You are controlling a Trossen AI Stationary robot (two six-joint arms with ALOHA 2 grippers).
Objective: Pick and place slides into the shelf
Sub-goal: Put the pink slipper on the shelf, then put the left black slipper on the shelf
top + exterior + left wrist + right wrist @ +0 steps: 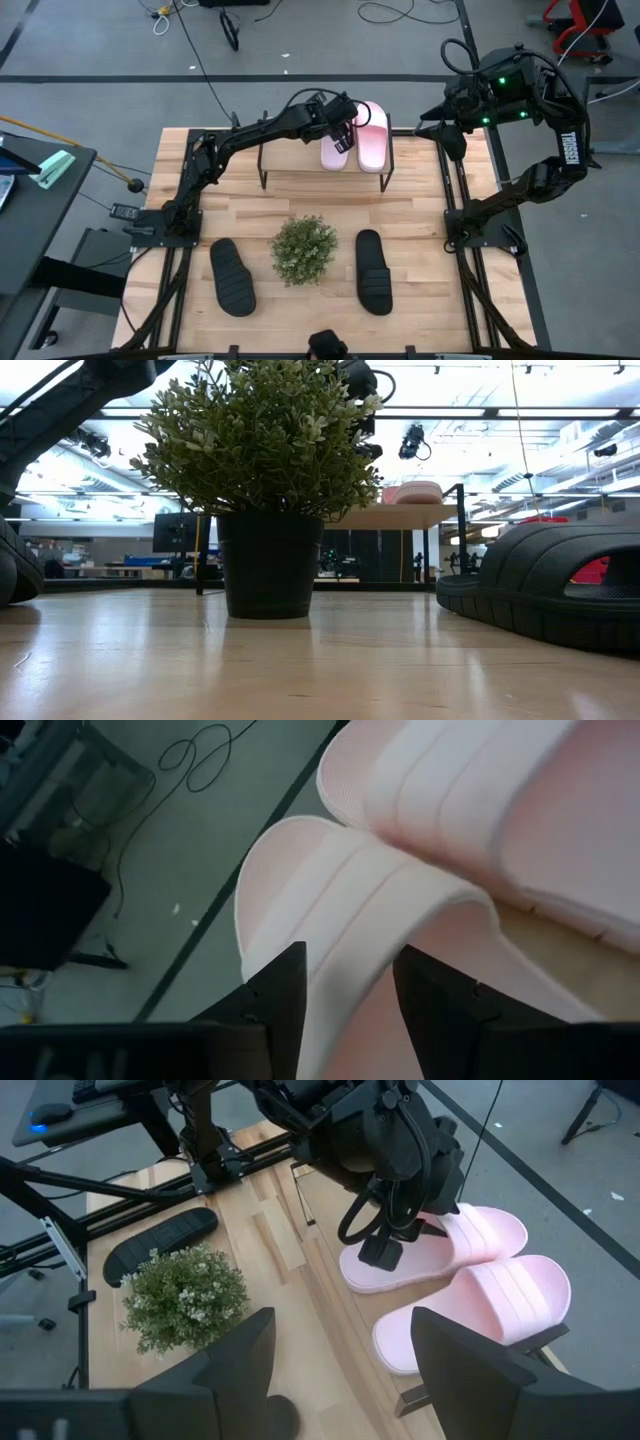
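Observation:
The shelf (300, 165) stands at the table's far middle. Two pink-and-white slides lie side by side on its right half: the left one (336, 150) and the right one (373, 138), both also in the right wrist view (440, 1245) (480, 1305). My left gripper (345, 128) is over the left pink slide and part open around its strap (345, 970). Two black slides (232, 277) (373, 270) lie sole-down on the table's near half. My right gripper (340, 1340) is open and empty, high off the table's far right corner (432, 118). My left gripper has the left pink slide's strap (350, 935) between its two fingers, one finger (278, 988) at the slide's outer side and the other (435, 995) over the footbed. The fingers come slanting down from above. The slide lies flat, sole on the shelf board.
A potted plant (303, 248) stands in the table's middle between the two black slides and fills the low view (265, 460). The shelf's left half (290, 160) is bare. A dark side table (30, 200) stands beyond the table's left edge.

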